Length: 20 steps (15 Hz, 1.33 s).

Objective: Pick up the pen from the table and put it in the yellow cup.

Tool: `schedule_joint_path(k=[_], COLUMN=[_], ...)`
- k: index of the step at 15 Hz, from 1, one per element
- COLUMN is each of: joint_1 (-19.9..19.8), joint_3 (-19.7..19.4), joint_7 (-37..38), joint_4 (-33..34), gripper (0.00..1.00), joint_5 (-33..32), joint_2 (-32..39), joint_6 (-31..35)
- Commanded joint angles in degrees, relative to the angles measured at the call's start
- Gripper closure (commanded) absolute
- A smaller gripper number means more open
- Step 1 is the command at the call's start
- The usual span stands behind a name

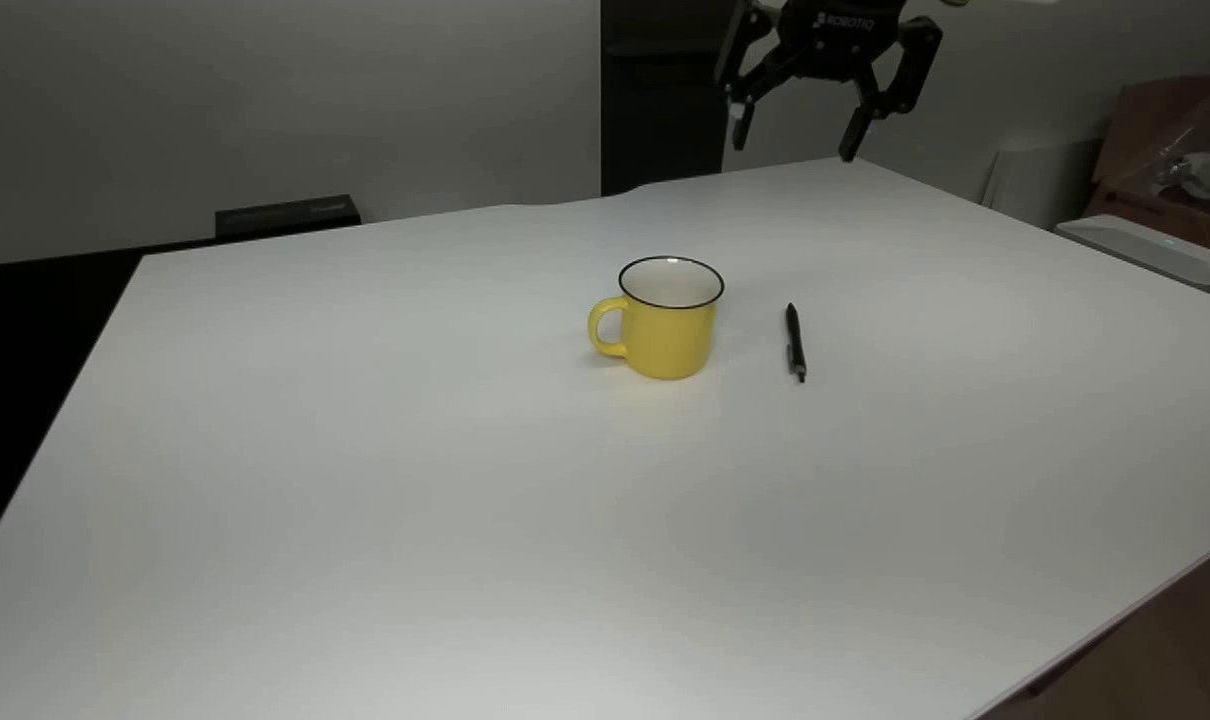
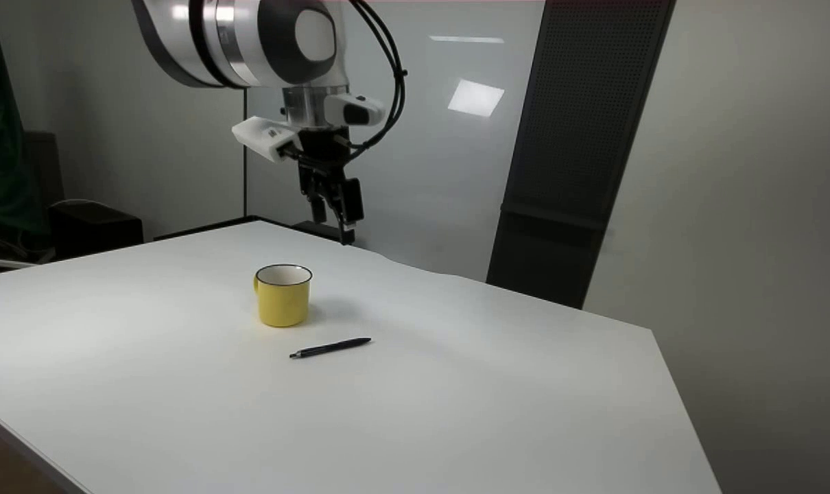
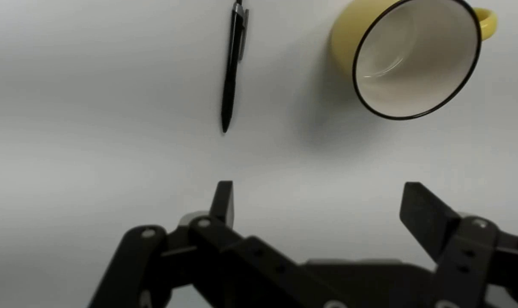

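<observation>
White and smooth, the table [image 1: 365, 550] is spreading nearest the camera in both exterior views, carrying the yellow cup [image 1: 668, 345]. Beyond the cup, a pale wall [image 1: 265, 100], a tall dark panel [image 2: 579, 137] and a black box [image 2: 96, 230] are standing. Above the table, well apart from the cup, I am holding my gripper [image 1: 793, 150] with its fingers [image 1: 854, 138] spread. Upright, the cup is standing just beside the pen [image 2: 330, 348], which is lying on the table opposite the cup's handle [image 1: 595, 328].
</observation>
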Motion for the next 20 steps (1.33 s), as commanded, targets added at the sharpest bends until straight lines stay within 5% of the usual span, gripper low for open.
schedule_joint_path(k=[1, 7, 8, 12, 20], joint_1=[4.6, 13.1, 10.0, 11.6, 7.1], joint_3=[-7.2, -17.8, -14.9, -16.2, -9.7], joint_7=[10.7, 22.4, 17.2, 19.9, 15.7], joint_4=[2.0, 5.5, 2.9, 4.3, 5.8], gripper=[0.0, 0.0, 0.0, 0.0, 0.0], joint_5=[-2.0, -6.2, -4.5, -5.3, 1.4], joint_2=[5.1, 12.2, 10.1, 12.0, 17.4], joint_6=[3.7, -2.9, -0.1, -1.5, -0.8])
